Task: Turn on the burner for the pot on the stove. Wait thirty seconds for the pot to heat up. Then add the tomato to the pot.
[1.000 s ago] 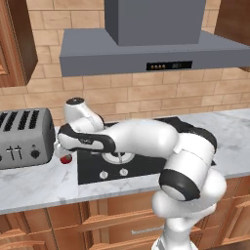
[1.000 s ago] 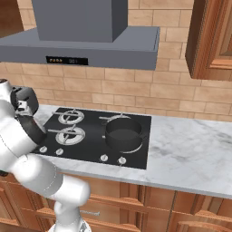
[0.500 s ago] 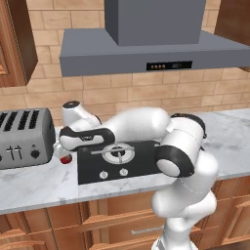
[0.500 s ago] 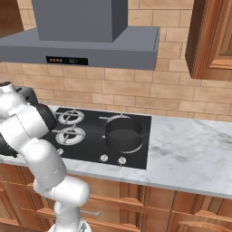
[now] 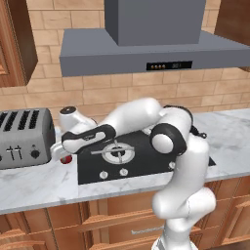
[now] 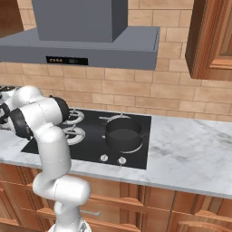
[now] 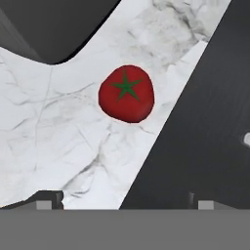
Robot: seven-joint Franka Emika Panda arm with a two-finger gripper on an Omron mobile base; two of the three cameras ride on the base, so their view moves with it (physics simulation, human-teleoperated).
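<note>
We saw the white arm stretched far to its left, its forearm lying low and nearly level across the front of the stove, with the hand ending over the marble bench between the stove's left edge and a grey toaster. From the left base camera the gripper hung just above the tomato, a small red ball resting on the bench close beside the stove. In the hand camera we looked straight down on the tomato, its green star-shaped stem facing up, with white marble around it and the black stove edge running diagonally just beside it. The two fingers showed at the bottom of that view, spread wide apart, with nothing between them.

From the right base camera we saw the pot sitting on the stove's front right burner, well apart from the tomato. The dark pot looked empty inside. A grey hood hung above the stove.
</note>
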